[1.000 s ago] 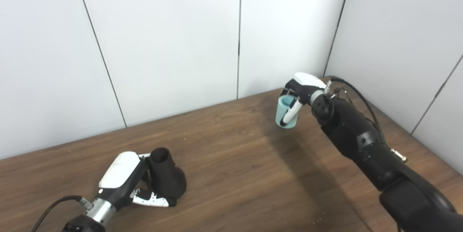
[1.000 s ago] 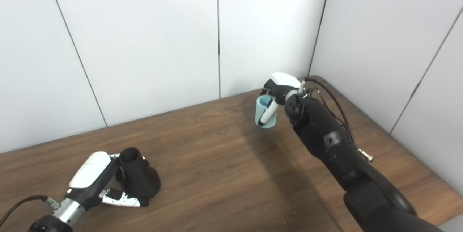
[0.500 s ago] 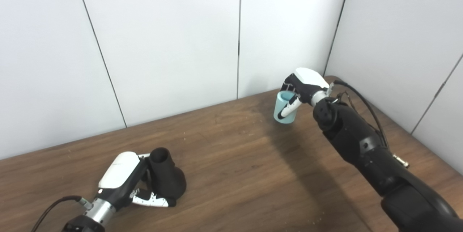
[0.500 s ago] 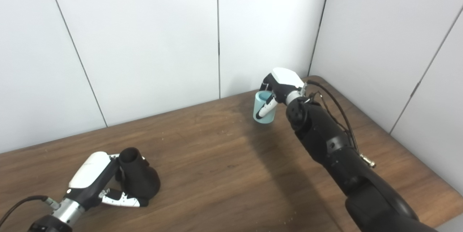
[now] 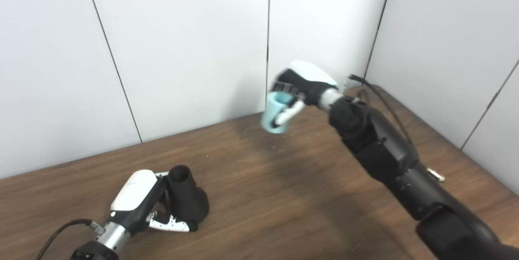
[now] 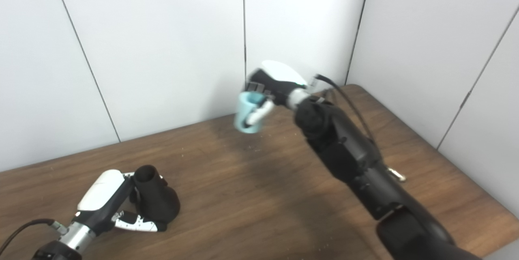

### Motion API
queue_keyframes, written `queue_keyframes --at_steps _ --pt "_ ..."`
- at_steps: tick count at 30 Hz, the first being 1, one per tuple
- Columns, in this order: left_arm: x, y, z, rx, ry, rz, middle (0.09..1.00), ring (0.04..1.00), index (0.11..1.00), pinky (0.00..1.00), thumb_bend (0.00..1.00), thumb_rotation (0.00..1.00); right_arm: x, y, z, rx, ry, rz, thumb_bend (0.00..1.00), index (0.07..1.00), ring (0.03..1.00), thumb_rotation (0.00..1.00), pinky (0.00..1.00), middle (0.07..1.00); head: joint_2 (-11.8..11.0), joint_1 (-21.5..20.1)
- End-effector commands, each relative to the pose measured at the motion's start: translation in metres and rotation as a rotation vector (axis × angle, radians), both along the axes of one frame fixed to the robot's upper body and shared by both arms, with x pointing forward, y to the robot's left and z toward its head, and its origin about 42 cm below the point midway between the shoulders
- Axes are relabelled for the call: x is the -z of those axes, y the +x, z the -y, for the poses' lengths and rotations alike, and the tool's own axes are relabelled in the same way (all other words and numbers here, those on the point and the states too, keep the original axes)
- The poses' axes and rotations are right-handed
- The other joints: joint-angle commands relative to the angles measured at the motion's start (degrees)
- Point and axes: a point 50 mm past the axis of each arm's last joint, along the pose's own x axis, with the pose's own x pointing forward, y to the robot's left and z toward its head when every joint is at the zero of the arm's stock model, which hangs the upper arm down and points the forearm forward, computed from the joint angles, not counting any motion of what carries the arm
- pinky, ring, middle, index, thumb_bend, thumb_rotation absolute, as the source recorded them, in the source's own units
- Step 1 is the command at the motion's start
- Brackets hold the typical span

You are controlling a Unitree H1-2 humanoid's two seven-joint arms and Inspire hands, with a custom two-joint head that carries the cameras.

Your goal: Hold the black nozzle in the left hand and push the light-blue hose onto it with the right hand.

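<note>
**Left eye view: nozzle held low, hose held high**

Near: left robot hand (image 5: 140,199) wrapped around black nozzle (image 5: 186,199), which stands on the worktop (image 5: 284,195), mouth up. Far: right robot hand (image 5: 302,85) clamped on light-blue hose (image 5: 275,112), above the worktop, well apart from nozzle.

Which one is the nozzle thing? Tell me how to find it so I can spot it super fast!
Start at the brown wooden table and look to its near left part, where the left hand rests. The black nozzle stands there in that hand's grip. It is all black, wide at the bottom with a round open neck on top, unlike the light-blue hose held up in the air.
</note>
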Motion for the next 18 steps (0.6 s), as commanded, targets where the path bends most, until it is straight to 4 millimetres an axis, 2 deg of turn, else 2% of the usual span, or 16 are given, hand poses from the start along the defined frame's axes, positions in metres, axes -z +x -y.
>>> queue_keyframes --at_steps 1,8,13,14,16,18 --pt "0.066 -0.030 -0.025 -0.029 0.290 -0.215 0.429 0.395 0.503 0.26 0.52 0.00 -0.043 -0.003 -0.013 -0.049 0.015 0.068 0.52 0.466 0.459 0.00 0.40 0.495 0.3 1.4" --pt "0.060 -0.031 -0.005 -0.026 0.277 -0.222 0.412 0.387 0.502 0.29 0.52 0.00 -0.063 -0.018 -0.044 -0.189 -0.011 0.056 0.52 0.495 0.427 0.00 0.35 0.498 1.3 7.9" --pt "0.054 -0.032 0.009 -0.034 0.278 -0.223 0.401 0.379 0.500 0.31 0.52 0.00 -0.077 -0.029 -0.065 -0.283 -0.054 0.071 0.52 0.494 0.431 0.00 0.37 0.494 2.0 12.4" --pt "0.053 -0.032 0.012 -0.032 0.284 -0.220 0.402 0.381 0.502 0.32 0.52 0.00 -0.081 -0.032 -0.071 -0.303 -0.072 0.081 0.52 0.483 0.536 0.00 0.50 0.495 2.3 13.6" --pt "0.051 -0.032 0.016 -0.026 0.295 -0.211 0.406 0.391 0.504 0.34 0.52 0.00 -0.086 -0.036 -0.079 -0.332 -0.089 0.092 0.53 0.470 0.558 0.00 0.56 0.502 2.5 14.9" --pt "0.049 -0.032 0.020 -0.020 0.305 -0.198 0.412 0.410 0.504 0.38 0.52 0.00 -0.090 -0.037 -0.084 -0.358 -0.086 0.096 0.52 0.499 0.449 0.00 0.38 0.503 2.8 15.7"
